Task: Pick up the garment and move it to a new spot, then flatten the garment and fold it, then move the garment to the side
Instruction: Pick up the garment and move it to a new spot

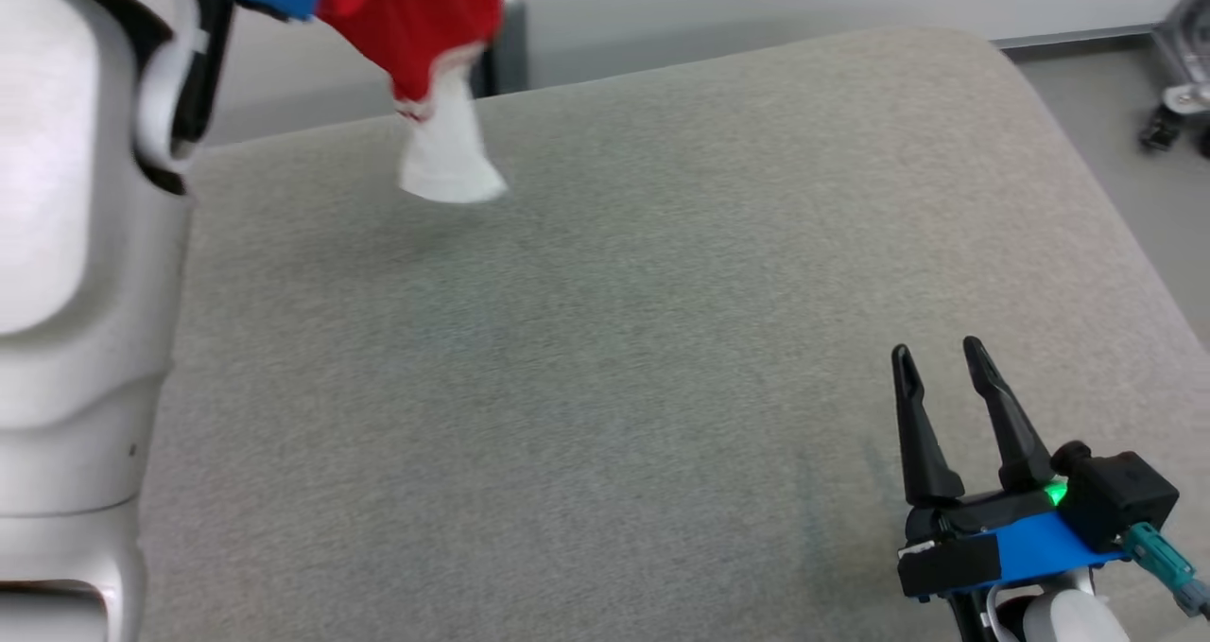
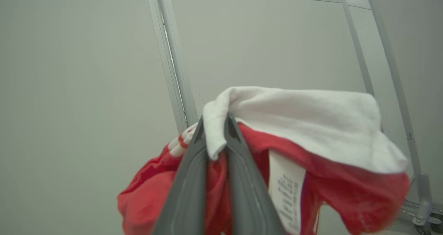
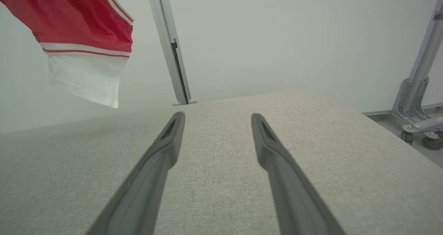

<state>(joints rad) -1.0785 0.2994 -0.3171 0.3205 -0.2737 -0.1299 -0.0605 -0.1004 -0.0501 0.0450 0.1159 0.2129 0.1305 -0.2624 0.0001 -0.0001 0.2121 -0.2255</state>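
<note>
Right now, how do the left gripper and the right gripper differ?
The left gripper is shut on the red-and-white garment; the right gripper is open and empty. The left holds it aloft; the right sits low over the grey cushion. Both are dark, long and two-fingered.

The grey cushion [image 1: 614, 339] lies open across its middle and right; the hanging garment [image 1: 416, 27] and the left arm [image 1: 76, 245] crowd its left side.

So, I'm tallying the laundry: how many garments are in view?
1: the red and white garment, hanging above the far left of the grey cushion, pinched in the left gripper. The right gripper, open, holds none.
</note>
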